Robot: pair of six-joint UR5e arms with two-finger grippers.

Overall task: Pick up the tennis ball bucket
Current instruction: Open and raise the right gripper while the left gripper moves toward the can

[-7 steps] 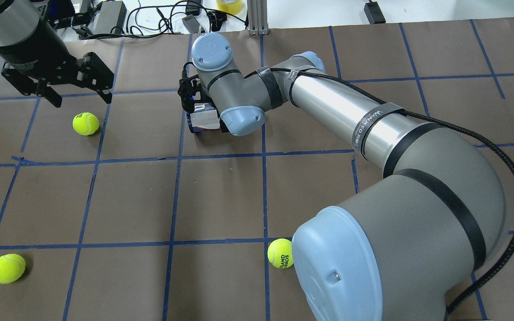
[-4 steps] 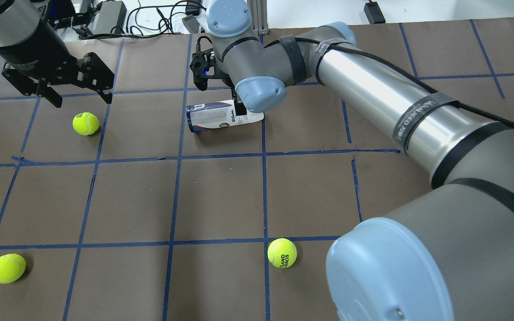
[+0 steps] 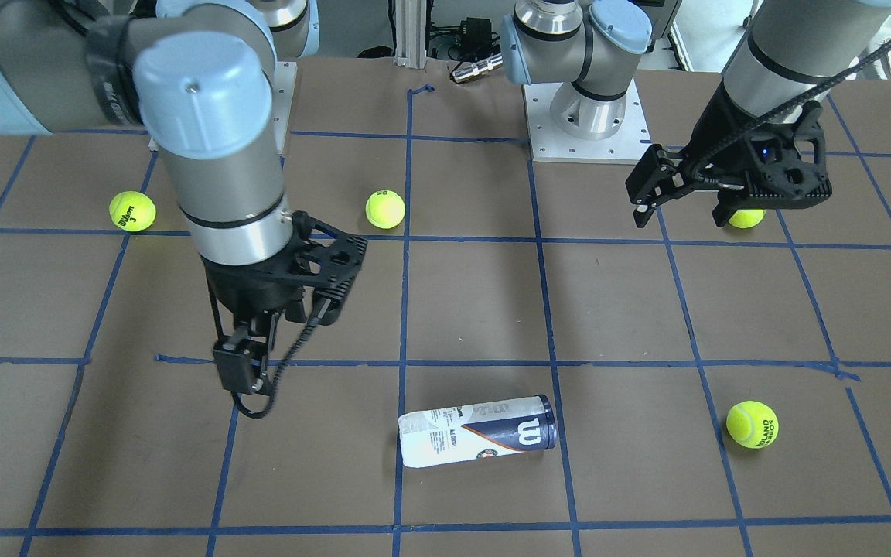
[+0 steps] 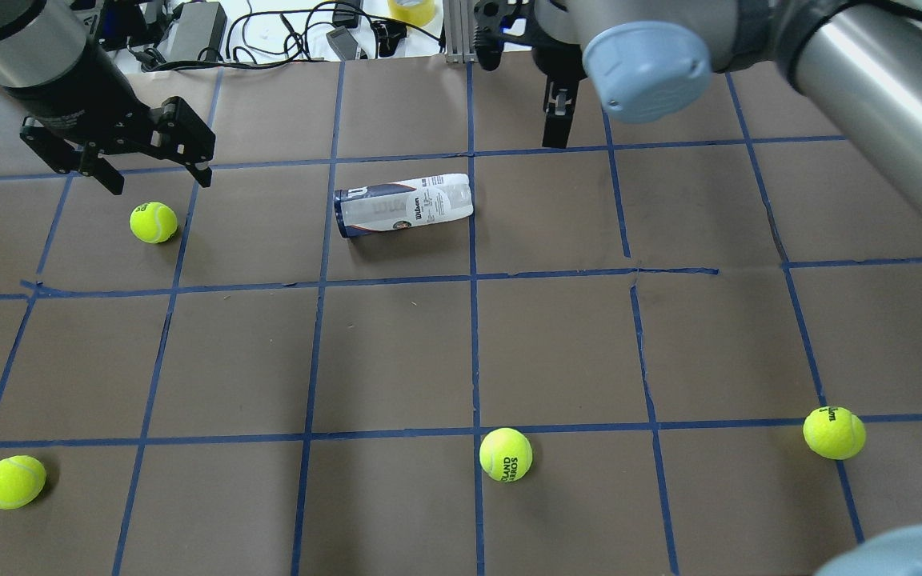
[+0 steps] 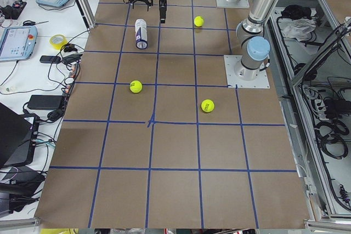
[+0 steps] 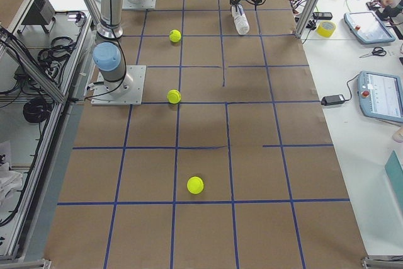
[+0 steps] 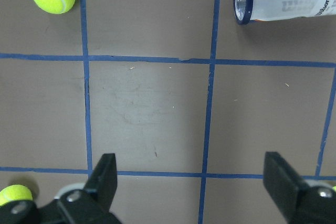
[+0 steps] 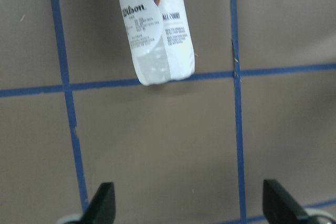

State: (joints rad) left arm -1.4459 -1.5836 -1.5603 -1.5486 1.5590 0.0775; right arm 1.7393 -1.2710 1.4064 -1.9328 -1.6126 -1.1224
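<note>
Right wrist-mounted view: I see my right gripper [image 8: 189, 203] spread wide, holding nothing. The slim clear plastic Wilson tube [image 8: 155, 40] lies on its side on the brown gridded table [image 8: 157, 145], apart from both fingers. My left gripper [image 7: 191, 182] gapes empty too, clear of the tube.
</note>
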